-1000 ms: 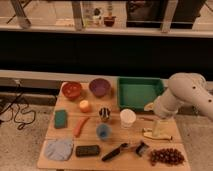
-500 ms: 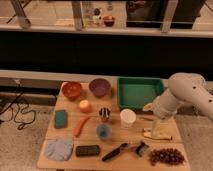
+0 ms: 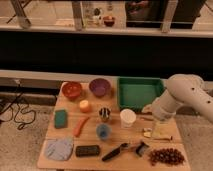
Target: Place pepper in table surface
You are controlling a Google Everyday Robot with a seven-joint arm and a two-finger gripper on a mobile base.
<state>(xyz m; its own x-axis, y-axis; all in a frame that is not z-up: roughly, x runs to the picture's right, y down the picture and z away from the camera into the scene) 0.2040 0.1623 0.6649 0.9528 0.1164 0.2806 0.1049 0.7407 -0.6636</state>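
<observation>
Can't read a single label here, any print on the stuff is way too small. Easy enough to spot the pepper (image 3: 81, 126) though: slim, orange-red, slightly curved, narrowing toward its lower end. Lies flat on the light wooden table (image 3: 70, 134), in the left half, angled on a diagonal. Sits just right of a green sponge (image 3: 61, 118), below a round orange fruit (image 3: 85, 105), left of a small blue cup (image 3: 103, 131) and above a dark rectangular block (image 3: 87, 150). Doesn't seem to touch any of them.

Further back, a red bowl (image 3: 72, 90) and a purple bowl (image 3: 100, 87) side by side, plus a green tray (image 3: 139, 94) at the far right. Down front, a grey-blue cloth (image 3: 59, 149) and a bunch of dark grapes (image 3: 165, 156).

As for the tool (image 3: 148, 108): hangs off the white arm (image 3: 187, 92) on the right side, well above the table, just below the tray's front edge and right of a white cup (image 3: 128, 118). Released, gripping nothing, and well apart from the pepper.
</observation>
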